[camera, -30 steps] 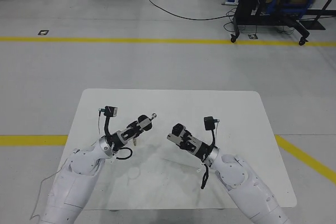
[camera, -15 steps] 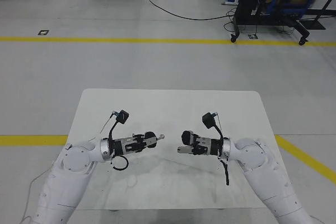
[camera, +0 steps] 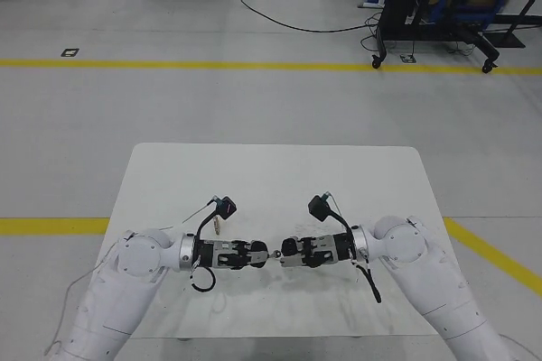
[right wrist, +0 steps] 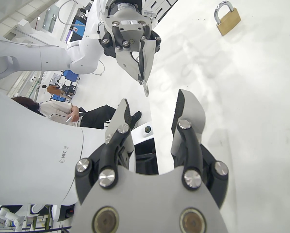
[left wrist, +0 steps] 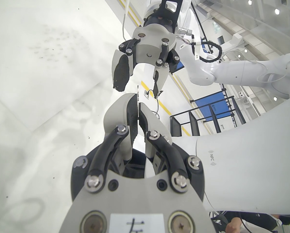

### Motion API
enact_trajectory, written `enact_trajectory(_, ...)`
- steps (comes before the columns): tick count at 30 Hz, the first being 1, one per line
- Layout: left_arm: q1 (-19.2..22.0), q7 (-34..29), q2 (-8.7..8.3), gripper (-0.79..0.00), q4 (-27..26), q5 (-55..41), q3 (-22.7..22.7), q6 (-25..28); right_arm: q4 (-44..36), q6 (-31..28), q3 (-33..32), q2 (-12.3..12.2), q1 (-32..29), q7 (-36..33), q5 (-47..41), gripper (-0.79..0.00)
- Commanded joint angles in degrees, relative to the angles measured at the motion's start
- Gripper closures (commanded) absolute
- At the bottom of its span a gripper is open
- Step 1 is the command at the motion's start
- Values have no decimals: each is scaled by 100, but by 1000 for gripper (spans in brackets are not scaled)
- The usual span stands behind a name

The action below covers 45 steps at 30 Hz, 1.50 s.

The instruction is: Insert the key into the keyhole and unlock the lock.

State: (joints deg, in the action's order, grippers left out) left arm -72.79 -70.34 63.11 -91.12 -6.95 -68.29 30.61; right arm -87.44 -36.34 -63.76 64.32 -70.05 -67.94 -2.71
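A small silver key [right wrist: 145,90] sticks out from between the fingertips of my left gripper [camera: 262,254], which is shut on it above the front middle of the white table [camera: 343,180]. In the left wrist view the key [left wrist: 137,93] is a thin edge-on strip in that gripper [left wrist: 137,103]. My right gripper [camera: 285,254] faces it tip to tip, open, with the key's end just short of its spread fingers [right wrist: 152,101]. The brass padlock [right wrist: 227,20] with a steel shackle stands upright on the table [camera: 217,225], behind the left wrist, touched by neither gripper.
Both forearms lie low across the front half of the table, pointing at each other. The table's front edge runs close beneath them. Faint scuff marks [left wrist: 55,44] dot the tabletop. Yellow floor lines run past both sides of the table.
Both arms have swung down towards the table's front and turned to face each other. The gap between the grippers has shrunk to almost nothing. The key stays in the left gripper.
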Motion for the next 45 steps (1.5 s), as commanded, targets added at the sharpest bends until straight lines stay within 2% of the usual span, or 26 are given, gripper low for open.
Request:
enact_trajectory(1, 29, 25, -5, 0, 42, 4, 48, 19, 22, -8, 80, -3, 58, 8, -30, -369)
enact_trajectory(11, 90, 85, -47, 0, 80, 46, 186, 73, 101, -66, 236, -40, 183, 87, -147, -308)
enact_trajectory(12, 92, 104, -50, 0, 84, 35, 196, 74, 110, -66, 255, -42, 189, 98, -169, -283)
enact_trajectory(13, 96, 118, -54, 0, 84, 39, 204, 86, 121, -70, 270, -45, 200, 104, -179, -209)
enact_trajectory(14, 101, 132, -59, 0, 85, 49, 214, 89, 131, -74, 284, -47, 210, 111, -182, -182)
enact_trajectory(15, 104, 149, -62, 0, 86, 51, 224, 88, 142, -81, 300, -50, 218, 122, -187, 0)
enact_trajectory(19, 113, 244, -78, 0, 82, 76, 249, 100, 197, -107, 335, -63, 246, 179, -213, 0)
enact_trajectory(20, 115, 271, -82, -332, 81, 87, 250, 108, 213, -120, 327, -67, 247, 214, -234, 0)
enact_trajectory(21, 116, 315, -86, -785, 84, 89, 248, 101, 220, -138, 323, -72, 248, 237, -248, 0)
enact_trajectory(26, 115, 594, -114, -785, 48, 129, 149, 123, 261, -186, 269, -104, 241, 357, -308, 0)
enact_trajectory(30, 43, 1094, -192, -785, -86, 566, -307, 80, 413, -314, 7, -160, 207, 605, -410, 0)
enact_trajectory(34, -296, 1680, -303, -785, -593, 1302, -982, -97, 654, -511, -381, -244, 116, 814, -528, 0)
enact_trajectory(39, -974, 2458, -405, -785, -1397, 2886, -1692, -696, 927, -653, -843, -328, 13, 1215, -713, 0)
enact_trajectory(42, -1324, 2633, -431, -785, -1702, 3850, -1742, -1077, 927, -653, -843, -328, 13, 1215, -713, 0)
enact_trajectory(45, -1413, 2659, -434, -785, -1680, 4444, -1571, -1277, 927, -653, -843, -328, 13, 1215, -713, 0)
